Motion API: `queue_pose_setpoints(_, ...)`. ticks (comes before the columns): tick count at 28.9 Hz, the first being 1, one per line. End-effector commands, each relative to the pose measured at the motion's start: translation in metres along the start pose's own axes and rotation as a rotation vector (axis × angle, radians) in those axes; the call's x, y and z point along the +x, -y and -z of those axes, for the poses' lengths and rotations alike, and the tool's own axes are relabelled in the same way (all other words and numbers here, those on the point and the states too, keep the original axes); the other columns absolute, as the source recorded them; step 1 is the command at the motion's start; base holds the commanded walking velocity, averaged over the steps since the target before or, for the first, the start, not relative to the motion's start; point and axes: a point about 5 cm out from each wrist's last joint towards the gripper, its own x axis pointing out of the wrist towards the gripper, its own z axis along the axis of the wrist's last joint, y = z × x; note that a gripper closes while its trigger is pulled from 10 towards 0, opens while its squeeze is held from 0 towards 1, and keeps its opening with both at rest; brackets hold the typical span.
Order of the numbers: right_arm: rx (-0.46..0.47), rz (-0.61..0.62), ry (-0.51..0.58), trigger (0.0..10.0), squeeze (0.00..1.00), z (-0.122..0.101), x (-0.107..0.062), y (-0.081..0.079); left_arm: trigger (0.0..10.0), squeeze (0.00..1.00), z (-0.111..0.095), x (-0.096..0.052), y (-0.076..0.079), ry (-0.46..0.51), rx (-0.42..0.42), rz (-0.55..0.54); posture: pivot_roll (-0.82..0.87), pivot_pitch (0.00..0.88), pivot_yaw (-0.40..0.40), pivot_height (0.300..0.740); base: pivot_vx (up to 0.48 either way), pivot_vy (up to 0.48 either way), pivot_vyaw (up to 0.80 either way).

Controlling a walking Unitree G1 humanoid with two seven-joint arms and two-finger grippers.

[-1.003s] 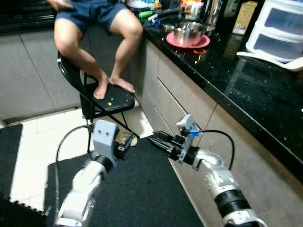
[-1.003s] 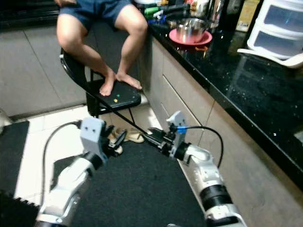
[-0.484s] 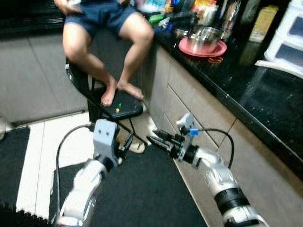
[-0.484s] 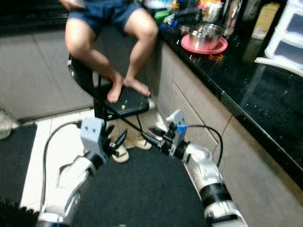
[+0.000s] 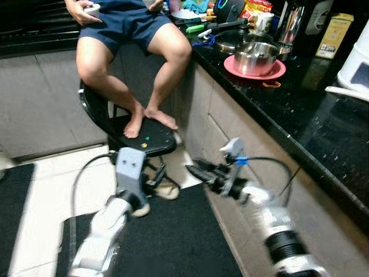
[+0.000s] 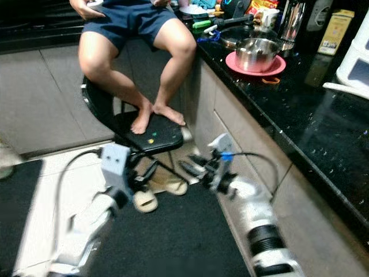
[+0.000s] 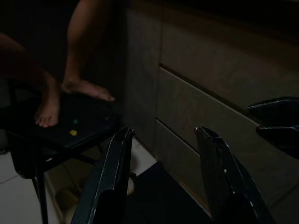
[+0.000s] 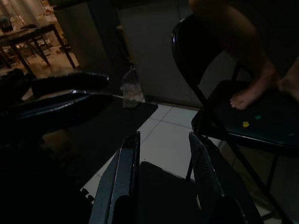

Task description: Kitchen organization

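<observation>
A steel pot [image 5: 256, 56] stands on a pink plate [image 5: 271, 72] on the black countertop [image 5: 311, 115], with bottles, a kettle [image 5: 291, 23] and a yellow box [image 5: 333, 34] behind it. Both my arms are held low in front of me, above the floor and well below the counter. My left gripper [image 5: 157, 175] is open with nothing between its fingers [image 7: 117, 158]. My right gripper [image 5: 194, 169] is also open and empty, pointing left toward the chair, its fingers [image 8: 126, 172] spread over the floor.
A person sits up on the counter at the back, bare feet on the seat of a black chair. Sandals [image 6: 167, 186] lie on the tiles under it. A black mat [image 5: 173, 242] covers the floor below my arms. Grey cabinet drawers [image 5: 230, 133] run along my right. A white drawer unit [image 5: 357, 63] stands on the counter.
The whole picture has shifted, so the camera moved: the counter and pot now sit lower and more to the right. Both arms keep the same pose, grippers still open.
</observation>
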Motion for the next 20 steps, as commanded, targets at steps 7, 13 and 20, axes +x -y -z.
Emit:
queue_pose_setpoints(7, -0.003, 0.009, -0.006, 10.0, 0.00, -0.0007, -0.0018, 0.0023, 10.0, 0.00, 0.0028, -0.0010, 0.0007, -0.012, -0.003, 0.005, 0.03, 0.006, -0.016, 0.732, 0.480, 0.000, 0.00)
queue_pose_setpoints(13, -0.002, 0.008, -0.004, 10.0, 0.00, -0.0009, -0.0015, 0.0023, 10.0, 0.00, 0.0029, -0.0007, 0.0006, -0.013, -0.002, 0.006, 0.03, 0.005, -0.016, 0.732, 0.480, 0.000, 0.00)
queue_pose_setpoints(20, 0.006, 0.008, 0.000, 10.0, 0.00, -0.0008, -0.0014, 0.0025, 10.0, 0.00, 0.0033, -0.0003, 0.0007, -0.014, -0.001, 0.007, 0.03, 0.003, -0.017, 0.732, 0.480, 0.000, 0.00)
